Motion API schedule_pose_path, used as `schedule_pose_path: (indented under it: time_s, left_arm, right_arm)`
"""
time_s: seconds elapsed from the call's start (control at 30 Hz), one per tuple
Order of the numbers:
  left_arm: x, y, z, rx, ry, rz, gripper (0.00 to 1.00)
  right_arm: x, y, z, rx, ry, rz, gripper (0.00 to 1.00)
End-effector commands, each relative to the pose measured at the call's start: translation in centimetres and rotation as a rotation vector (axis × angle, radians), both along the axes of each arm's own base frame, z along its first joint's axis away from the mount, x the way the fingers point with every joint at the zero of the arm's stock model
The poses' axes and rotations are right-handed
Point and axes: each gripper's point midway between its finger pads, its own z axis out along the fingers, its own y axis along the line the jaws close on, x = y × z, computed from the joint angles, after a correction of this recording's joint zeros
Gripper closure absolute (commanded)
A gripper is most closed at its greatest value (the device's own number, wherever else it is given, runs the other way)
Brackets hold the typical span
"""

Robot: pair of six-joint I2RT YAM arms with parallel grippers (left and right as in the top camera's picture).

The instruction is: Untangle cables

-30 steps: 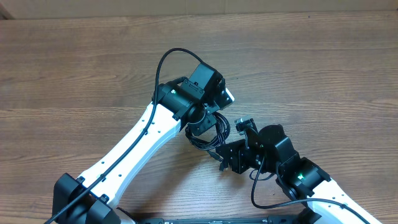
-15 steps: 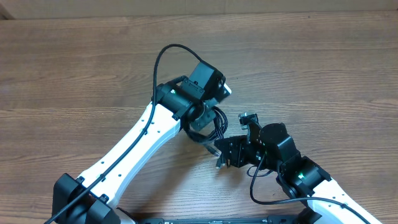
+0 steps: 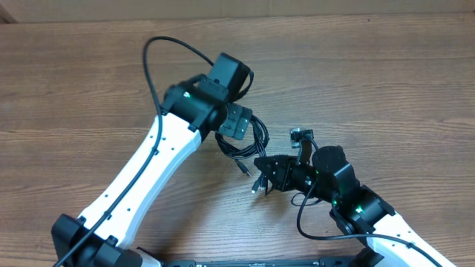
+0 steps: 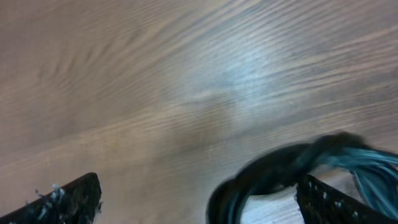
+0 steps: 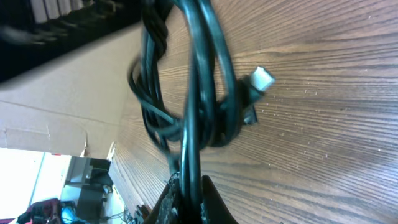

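The cables (image 3: 251, 139) are a small knotted bundle of thin black cords held above the wooden table, between my two grippers. My left gripper (image 3: 239, 127) hangs over the bundle's upper left end. In the left wrist view that gripper (image 4: 199, 208) is open wide, and a blurred loop of cable (image 4: 286, 169) lies between its fingers, near the right finger (image 4: 336, 202). My right gripper (image 3: 263, 166) is shut on a strand at the bundle's lower right. From the right wrist, the bundle (image 5: 193, 93) rises out of the shut gripper (image 5: 188, 198), with a white plug tip (image 5: 262, 78) sticking out to the right.
A loose plug end (image 3: 254, 187) hangs just below the right gripper. The bare wooden table (image 3: 386, 81) stretches out on all sides. The left arm's own thick black cable (image 3: 159, 52) arches above its wrist. A room edge shows at the left of the right wrist view.
My left gripper has opened, let go of the bundle and swung up and to the left. The right gripper stays shut on the cables, and the bundle has stretched out slightly.
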Motion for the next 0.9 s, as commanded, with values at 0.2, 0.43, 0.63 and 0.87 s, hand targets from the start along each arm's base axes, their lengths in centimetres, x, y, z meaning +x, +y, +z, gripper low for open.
schedule_pose_path:
  time_s: [0.2, 0.43, 0.63, 0.87]
  left_arm:
    - [-1.1, 9.5, 7.1, -0.265, -0.042, 0.53, 0.0]
    - [-5.3, 10.1, 6.9, -0.428, 0.022, 0.489, 0.0]
    - [-8.8, 5.2, 2.1, -0.724, 0.243, 0.467, 0.0]
    - [-8.6, 1.6, -5.1, -0.989, 0.516, 0.694, 0.0]
  right_arm:
    - [0.4, 0.0, 0.8, 0.011, -0.001, -0.023, 0.96]
    - [0.7, 0.0, 1.1, 0.015, -0.018, -0.036, 0.96]
    - [1.0, 0.2, 1.8, 0.035, -0.044, -0.036, 0.96]
    - [1.1, 0.3, 2.2, 0.051, -0.058, -0.038, 0.96]
